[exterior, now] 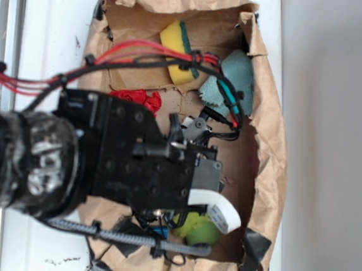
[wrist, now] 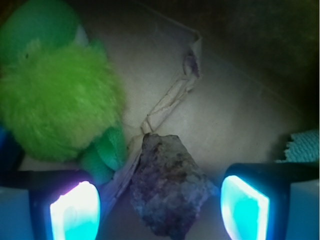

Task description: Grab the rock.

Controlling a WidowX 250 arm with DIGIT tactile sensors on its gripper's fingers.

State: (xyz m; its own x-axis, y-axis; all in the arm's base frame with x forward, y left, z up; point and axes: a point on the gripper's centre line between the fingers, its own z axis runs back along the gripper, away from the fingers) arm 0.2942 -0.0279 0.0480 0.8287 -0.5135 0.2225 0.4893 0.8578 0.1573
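At inspection the main risk was judged to be a fouled grasp: the green plush toy (wrist: 55, 100) lay just beside one fingertip (wrist: 75, 212), its lower green part close to the rock (wrist: 170, 187), and a twisted strip of paper (wrist: 167, 102) ran down to touch the rock's edge, so closing could pinch fur or paper with the stone. A second risk lay in the rock itself; angular and rough, it could pivot or squirt out from between flat pads if they met slanted faces. The gripper (wrist: 160, 210) was spread wide, holding nothing, with the rock sitting between the fingers and a gap showing on each side; whether either pad touched it could not be settled, though both appeared clear. The other fingertip (wrist: 245, 207) had a teal cloth (wrist: 302, 145) just beyond it, apart from the rock. In the exterior view the arm (exterior: 134, 163) reached into the brown paper bag (exterior: 271, 150), wrist pointed downward over the floor of the bag, its bulk hiding the rock. A yellow sponge (exterior: 177, 53) and a red cloth ball (exterior: 137, 98) lay well behind the hand, clear of the grasp.
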